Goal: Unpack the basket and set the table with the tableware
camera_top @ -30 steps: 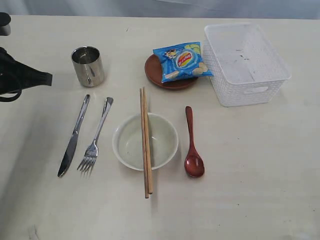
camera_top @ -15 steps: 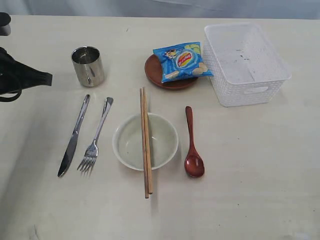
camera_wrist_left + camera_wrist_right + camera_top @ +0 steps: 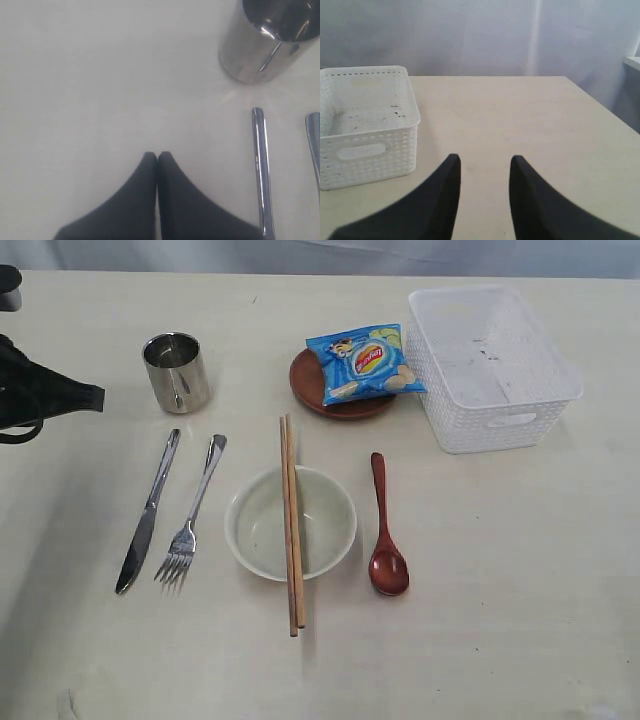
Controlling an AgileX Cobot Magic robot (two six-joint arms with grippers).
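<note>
Bridging the bowl [image 3: 258,536] lie chopsticks [image 3: 292,530]; left fingers [image 3: 135,200] meet empty, right fingers [image 3: 442,200] gape empty.

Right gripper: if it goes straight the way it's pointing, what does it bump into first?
Probably nothing nearby. The right gripper, jaws open, points across bare table. The basket sits off to one side of that line. Past the table edge hangs a pale curtain, but depth is hard to judge.
</note>
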